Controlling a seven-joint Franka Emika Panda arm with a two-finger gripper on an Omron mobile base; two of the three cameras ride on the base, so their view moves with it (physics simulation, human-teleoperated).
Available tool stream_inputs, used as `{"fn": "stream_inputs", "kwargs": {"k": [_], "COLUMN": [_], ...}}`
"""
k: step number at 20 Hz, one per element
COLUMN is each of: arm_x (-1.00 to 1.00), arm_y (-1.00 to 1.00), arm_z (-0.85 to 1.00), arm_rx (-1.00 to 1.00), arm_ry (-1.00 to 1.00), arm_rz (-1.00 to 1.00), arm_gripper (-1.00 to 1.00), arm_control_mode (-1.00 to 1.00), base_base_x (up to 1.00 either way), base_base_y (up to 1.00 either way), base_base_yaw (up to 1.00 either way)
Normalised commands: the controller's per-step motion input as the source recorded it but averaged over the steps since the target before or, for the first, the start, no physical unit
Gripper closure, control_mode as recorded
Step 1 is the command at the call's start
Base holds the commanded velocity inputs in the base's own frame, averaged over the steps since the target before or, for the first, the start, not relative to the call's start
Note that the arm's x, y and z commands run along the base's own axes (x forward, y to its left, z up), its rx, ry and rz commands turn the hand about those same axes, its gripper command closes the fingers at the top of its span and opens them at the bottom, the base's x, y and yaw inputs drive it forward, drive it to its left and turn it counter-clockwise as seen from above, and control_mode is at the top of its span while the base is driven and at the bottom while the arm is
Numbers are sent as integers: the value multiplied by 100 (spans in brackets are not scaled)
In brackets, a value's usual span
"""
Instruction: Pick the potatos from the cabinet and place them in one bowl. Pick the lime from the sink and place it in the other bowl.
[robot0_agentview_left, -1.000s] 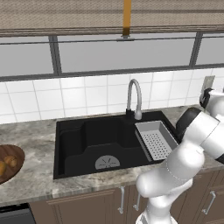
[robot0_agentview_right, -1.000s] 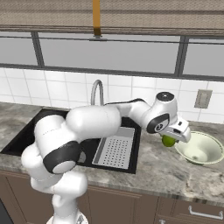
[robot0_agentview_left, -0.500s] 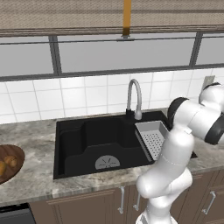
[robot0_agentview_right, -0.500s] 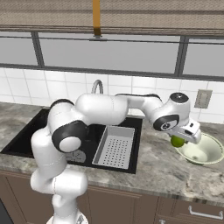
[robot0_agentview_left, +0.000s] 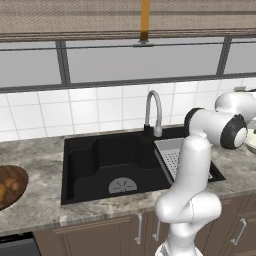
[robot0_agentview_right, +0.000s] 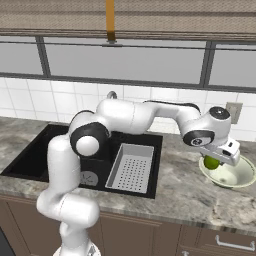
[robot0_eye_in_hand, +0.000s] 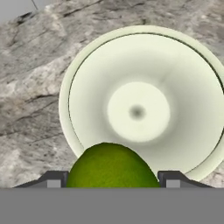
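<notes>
Gripper (robot0_eye_in_hand: 109, 180): gripping the lime (robot0_eye_in_hand: 111, 166) above the pale bowl (robot0_eye_in_hand: 65, 92).
Risk: lime dropping off-centre, bouncing over the rim.

the grey marbled counter (robot0_agentview_right: 180, 192) carries a pale bowl (robot0_agentview_right: 235, 176), a wooden bowl (robot0_agentview_left: 12, 190) and the black sink (robot0_agentview_left: 100, 165).

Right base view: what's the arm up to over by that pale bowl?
The arm has reached right across the counter, and its claw holds the lime above the pale green bowl. In the hand view the lime sits between the two fingertips with the bowl directly beneath, nothing in it yet. At the far left, potatoes already lie in the wooden bowl.
</notes>
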Motion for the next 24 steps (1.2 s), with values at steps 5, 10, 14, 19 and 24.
{"fn": "stream_inputs", "kwargs": {"k": [5,10,14,19,24], "arm_x": [18,16,6,1,7], "arm_y": [-3,0,0,-1,-6], "arm_z": [-12,-27,-41,-30,-9], "arm_rx": [0,0,0,0,0], "arm_ry": [0,0,0,0,0], "arm_rz": [0,0,0,0,0], "arm_gripper": [100,100,100,100,100], "arm_control_mode": [-100,-100,-100,-100,-100], "base_base_x": [0,0,0,0,0], "base_base_y": [0,0,0,0,0], "base_base_yaw": [0,0,0,0,0]}}
